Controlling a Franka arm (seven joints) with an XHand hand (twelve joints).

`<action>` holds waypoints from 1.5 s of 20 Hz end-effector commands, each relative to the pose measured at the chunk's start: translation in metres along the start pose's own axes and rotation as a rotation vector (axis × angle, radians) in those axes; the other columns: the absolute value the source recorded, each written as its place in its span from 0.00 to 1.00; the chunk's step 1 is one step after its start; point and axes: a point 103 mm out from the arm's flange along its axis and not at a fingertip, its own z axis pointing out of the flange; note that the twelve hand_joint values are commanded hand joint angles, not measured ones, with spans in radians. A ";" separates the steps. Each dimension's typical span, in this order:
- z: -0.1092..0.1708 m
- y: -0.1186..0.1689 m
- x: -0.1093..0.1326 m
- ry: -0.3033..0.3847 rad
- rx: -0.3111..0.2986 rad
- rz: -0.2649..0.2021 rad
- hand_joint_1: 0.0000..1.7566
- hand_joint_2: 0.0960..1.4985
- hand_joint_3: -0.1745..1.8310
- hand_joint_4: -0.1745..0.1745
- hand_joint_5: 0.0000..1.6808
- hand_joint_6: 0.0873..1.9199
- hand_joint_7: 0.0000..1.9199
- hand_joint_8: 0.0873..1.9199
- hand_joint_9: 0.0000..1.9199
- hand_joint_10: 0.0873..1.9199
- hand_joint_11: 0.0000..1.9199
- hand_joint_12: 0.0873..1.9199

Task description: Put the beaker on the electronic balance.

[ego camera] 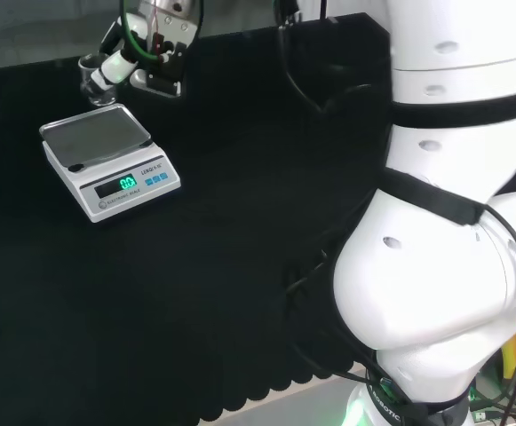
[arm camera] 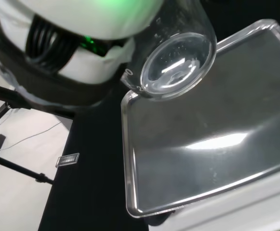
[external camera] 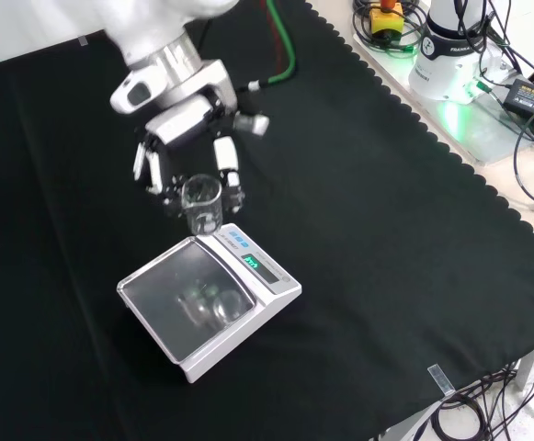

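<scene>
item 1, hand: in the front view the hand [external camera: 188, 152] hangs above the cloth with its fingers [external camera: 227, 166] curled down round a clear beaker [external camera: 201, 204]; it is gripping the beaker near the rim, fingers on either side of the glass wall.

item 2, beaker: it hangs upright in the front view, mouth up, and looks empty. its base is clear of any surface, so it is carried, not set down. in the wrist view the round bottom of the beaker [arm camera: 178, 65] shows with the pan behind it.

item 3, electronic balance: the electronic balance [external camera: 213, 305] stands on the black cloth [external camera: 386, 239], display lit. its steel pan [external camera: 188, 299] is bare.

item 4, governing relation: in the front view the beaker sits just above the far edge of the balance, beside the display end, not over the pan's middle. the pan lies below and toward the lower left of the beaker in that view. in the head view the hand [ego camera: 146, 58] is just beyond the far edge of the pan [ego camera: 98, 135]. the wrist view agrees: the beaker base overlaps 1 corner of the pan only.

item 5, judgement: the carry looks nearly complete. what is left seems to be a short shift toward the pan's centre, then a lowering with the beaker's axis kept vertical. release at the present spot risks the base landing on the pan's rim and tipping.
</scene>
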 end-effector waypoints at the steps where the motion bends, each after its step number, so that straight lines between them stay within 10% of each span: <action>1: 0.033 0.039 -0.014 0.078 0.090 -0.022 0.67 0.29 0.51 1.00 0.84 0.23 0.89 0.06 0.79 0.13 0.39 0.64; 30: 0.093 0.054 -0.035 0.099 0.149 0.017 0.67 0.28 0.52 1.00 0.84 0.24 0.90 0.05 0.79 0.12 0.40 0.64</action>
